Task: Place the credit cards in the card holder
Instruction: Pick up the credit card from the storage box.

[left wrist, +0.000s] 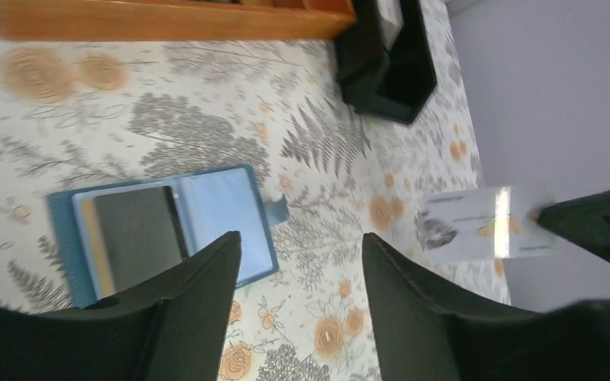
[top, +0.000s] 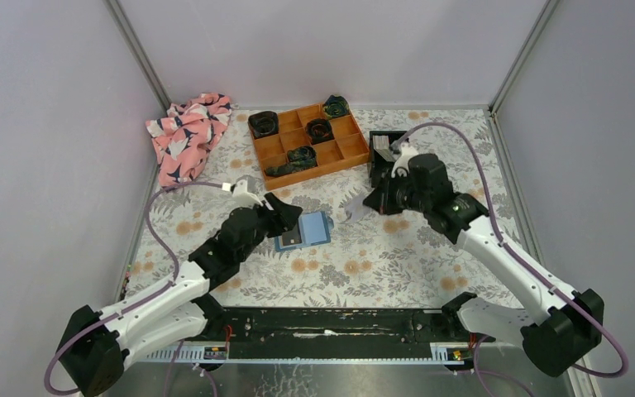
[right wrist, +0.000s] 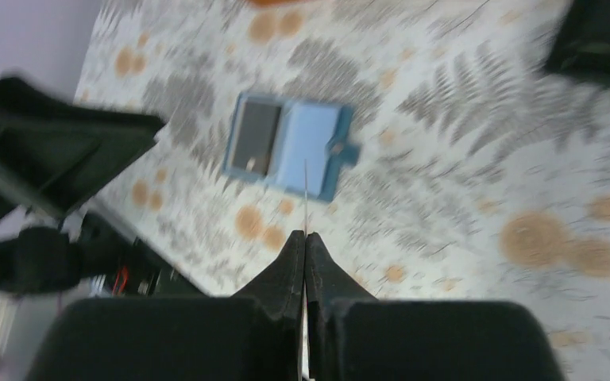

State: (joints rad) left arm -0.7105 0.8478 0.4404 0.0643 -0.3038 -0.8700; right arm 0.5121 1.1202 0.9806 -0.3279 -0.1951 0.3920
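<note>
Lying open and flat on the flowered worktop (top: 380, 265), the card holder (top: 306, 230) sits near the middle, a little to the left side. In the left wrist view its left page shows a dark rectangle with a yellow edge beside it, its right page is pale blue, and a small tab sticks out from the right border. The left gripper (left wrist: 302, 246) hangs just over the left part of the holder with its fingers spread apart, and it grasps nothing. The right gripper (right wrist: 305, 238) is clenched on one credit card (left wrist: 484, 224), pale with some grey print. This card is held in the air to the right of the holder, near it but not touching it. In the right wrist view the card appears only as a thin line between the two fingers, with its edge turned toward the holder. Behind the right gripper stands a black bin (top: 384, 149) with something pale inside; I cannot tell what it is. An orange tray (top: 310, 141) is at the far side and a pink cloth (top: 188, 132) lies in the far left corner.
</note>
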